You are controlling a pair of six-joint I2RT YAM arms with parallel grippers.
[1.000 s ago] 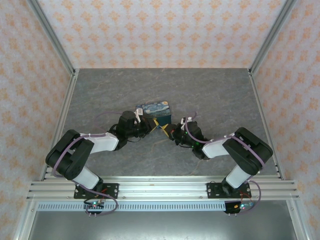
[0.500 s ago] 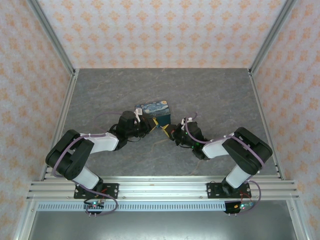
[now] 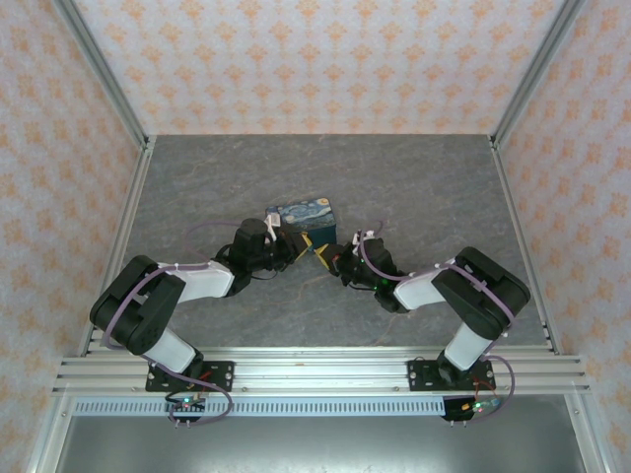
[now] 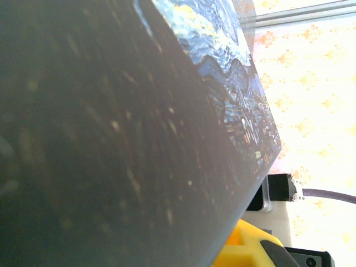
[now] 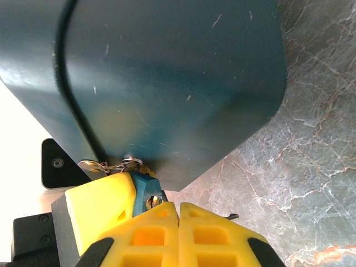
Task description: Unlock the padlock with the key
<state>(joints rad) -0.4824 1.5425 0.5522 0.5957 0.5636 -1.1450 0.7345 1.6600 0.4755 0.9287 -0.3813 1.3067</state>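
The painted box is stood mid-desk (image 3: 424, 187), the padlock hung at its teal side. The right end effector (image 5: 178, 208) is pressed together beside the padlock. The left end effector is closed on the padlock.

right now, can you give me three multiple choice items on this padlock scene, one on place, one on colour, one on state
1. Where is the padlock?
A. at the dark teal side of the box
B. on its painted face
C. well clear of it

2. What colour is the padlock?
A. red
B. teal
C. white

3. How do the fingers of the right gripper stand?
A. spread wide
B. shut together

Answers: A, the padlock hangs at the teal side; B, the padlock shows teal; B, the yellow fingers touch along one seam.
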